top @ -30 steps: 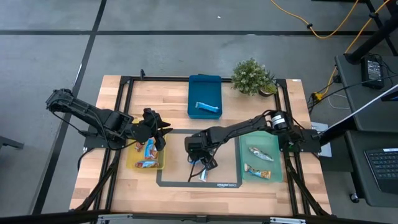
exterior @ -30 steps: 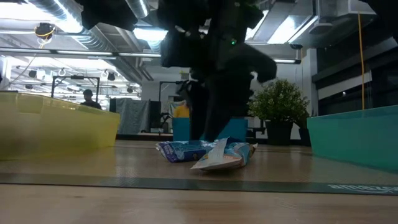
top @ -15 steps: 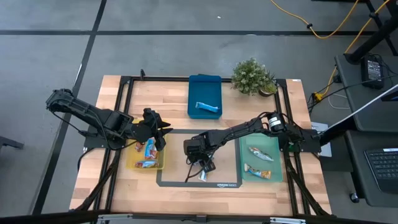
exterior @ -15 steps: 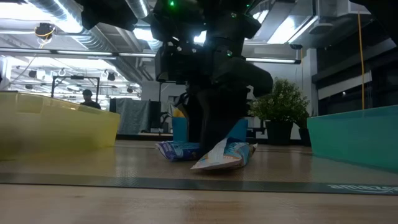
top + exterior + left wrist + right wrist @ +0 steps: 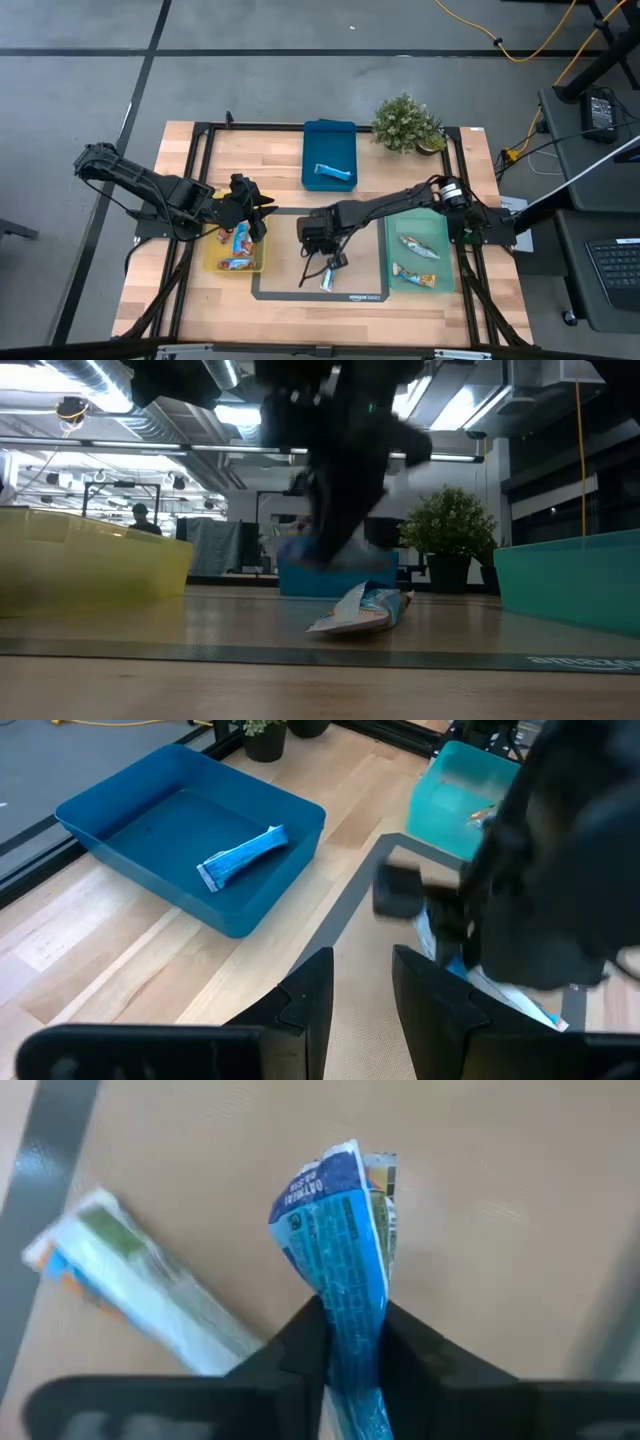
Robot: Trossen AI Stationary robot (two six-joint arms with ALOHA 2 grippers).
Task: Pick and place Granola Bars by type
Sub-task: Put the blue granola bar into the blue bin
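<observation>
Tray (image 5: pixel 328 130) with one bar (image 5: pixel 333 171) at back centre, plant (image 5: pixel 406 122) to its right; three bars (image 5: pixel 236 240) in left tray (image 5: pixel 212 265), two bars (image 5: pixel 418 246) in right tray (image 5: pixel 444 236), one bar (image 5: pixel 326 282) on mat (image 5: pixel 290 293) between

right arm stretched across toward the middle, wrist bent down; right hand (image 5: pixel 348 1342) pinched shut on a blue bar (image 5: pixel 345 1250), fingers (image 5: pixel 296 1350) pressed to both its sides, the load clear of the tabletop. left arm folded, left hand (image 5: pixel 360 982) narrowly parted, holding nothing.
</observation>
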